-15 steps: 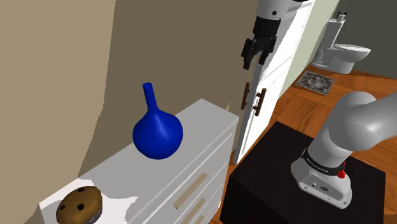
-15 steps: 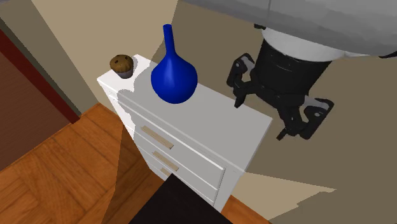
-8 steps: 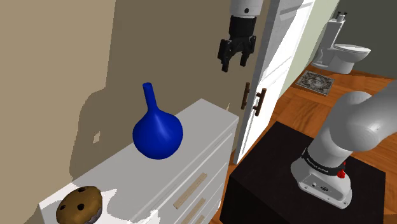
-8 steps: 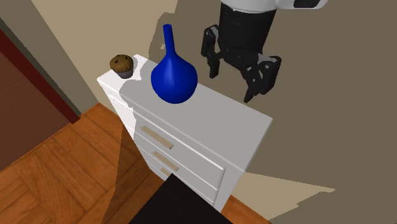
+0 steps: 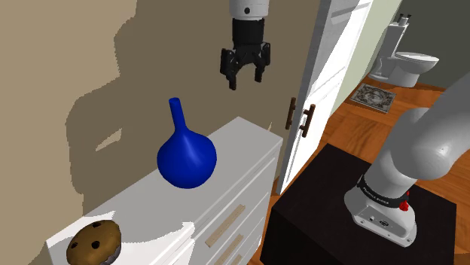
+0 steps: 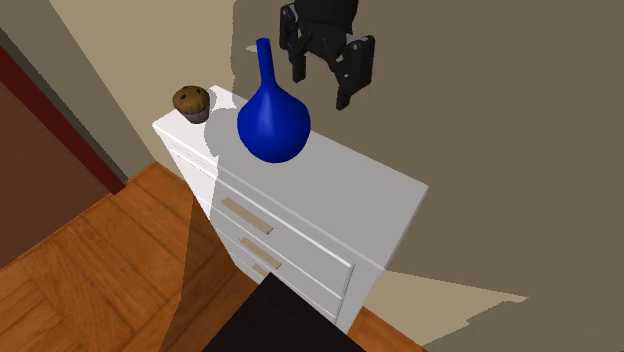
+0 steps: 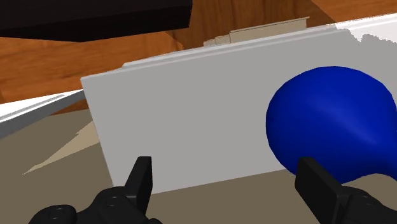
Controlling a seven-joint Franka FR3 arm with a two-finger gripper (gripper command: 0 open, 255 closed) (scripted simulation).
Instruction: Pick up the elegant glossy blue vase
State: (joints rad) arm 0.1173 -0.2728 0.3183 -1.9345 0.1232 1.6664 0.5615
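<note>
A glossy blue vase (image 5: 185, 153) with a round belly and a thin neck stands upright on top of a white dresser (image 5: 241, 143). It also appears in the second exterior view as the vase (image 6: 272, 122) on the dresser (image 6: 370, 195). My black gripper (image 5: 244, 79) hangs open in the air, higher than the vase's mouth and toward the shoulder view's right of it. In the second exterior view the gripper (image 6: 320, 88) sits just right of the vase's neck. From the wrist, the vase's belly (image 7: 331, 121) lies beside one finger (image 7: 318, 188), outside the open gripper (image 7: 232, 184).
A chocolate-chip muffin (image 5: 94, 242) rests at the dresser's near end. A white door (image 5: 324, 90) with a dark handle stands to the right of the dresser. My black stand (image 5: 331, 218) is at the lower right. Beyond lie wooden floor and a toilet (image 5: 407, 60).
The gripper has swept toward the shoulder view's left, from in front of the door to a spot above and just right of the vase. Vase and muffin have not moved.
</note>
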